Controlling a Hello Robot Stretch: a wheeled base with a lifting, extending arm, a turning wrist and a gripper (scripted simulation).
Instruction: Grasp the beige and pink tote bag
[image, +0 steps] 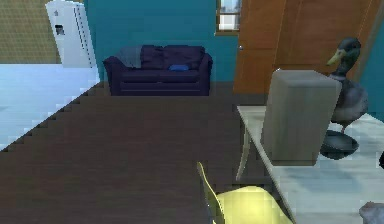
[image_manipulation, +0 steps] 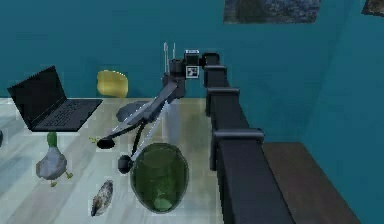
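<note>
No words, numbers or signs can be read anywhere; the two white squares (image_manipulation: 191, 71) at the arm's (image_manipulation: 235, 140) far end carry only black marks, and the laptop's (image_manipulation: 48, 97) screen is dark

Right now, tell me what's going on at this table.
The Stretch stands beside a pale table with its arm reached out over it. The gripper is the dark, angled thing over the table, beside the green vessel; whether it holds anything cannot be told. On the table are a laptop, a green glass vessel and a duck figure. In the forward view, a beige upright boxy thing, perhaps the tote bag, stands beside a duck statue.
</note>
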